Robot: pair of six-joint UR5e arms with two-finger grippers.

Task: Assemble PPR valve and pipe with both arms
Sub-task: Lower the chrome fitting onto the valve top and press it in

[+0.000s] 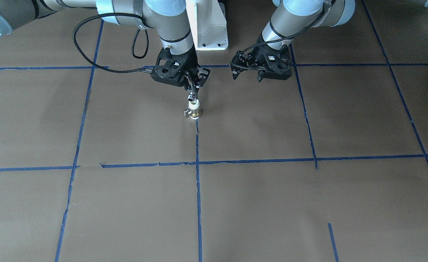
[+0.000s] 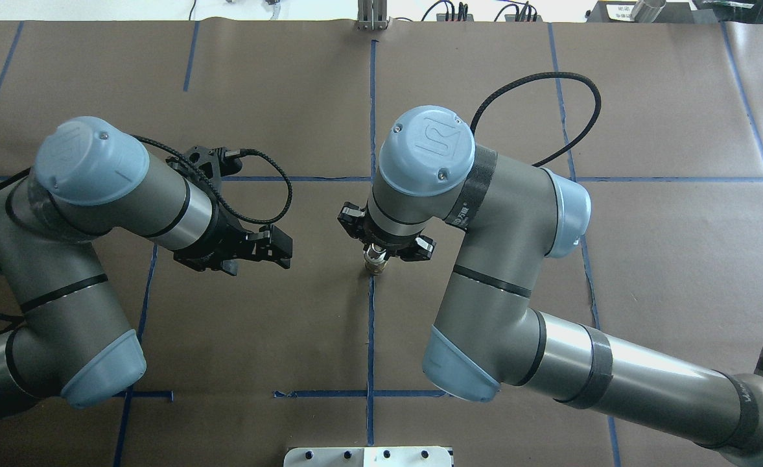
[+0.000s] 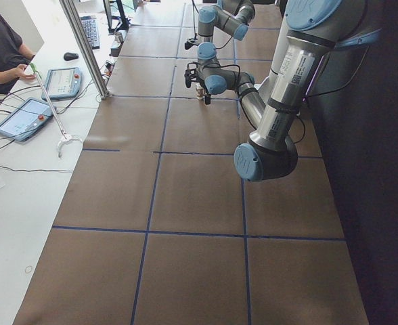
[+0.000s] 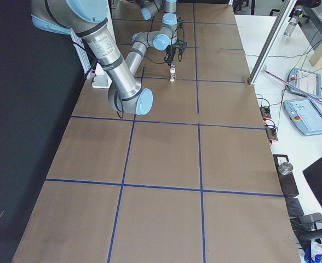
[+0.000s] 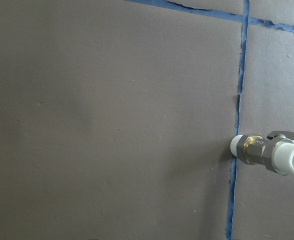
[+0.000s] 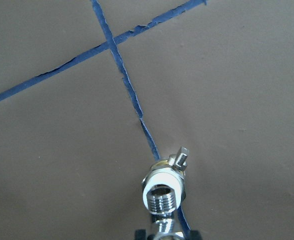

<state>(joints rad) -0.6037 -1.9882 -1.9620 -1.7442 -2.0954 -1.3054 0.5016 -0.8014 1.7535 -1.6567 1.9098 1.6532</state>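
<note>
Your right gripper (image 1: 192, 88) points straight down, clamped on the pipe (image 1: 191, 97). The pipe's threaded lower end meets the white top of the PPR valve (image 1: 194, 111); you cannot tell whether it sits inside that socket. The valve stands upright on a blue tape line (image 1: 198, 145) on the brown table (image 1: 126, 127). Your left gripper (image 2: 282, 250) hangs near it, jaws apart, holding nothing. The lettering on the right arm's black band (image 2: 464, 209) is too small to read.
</note>
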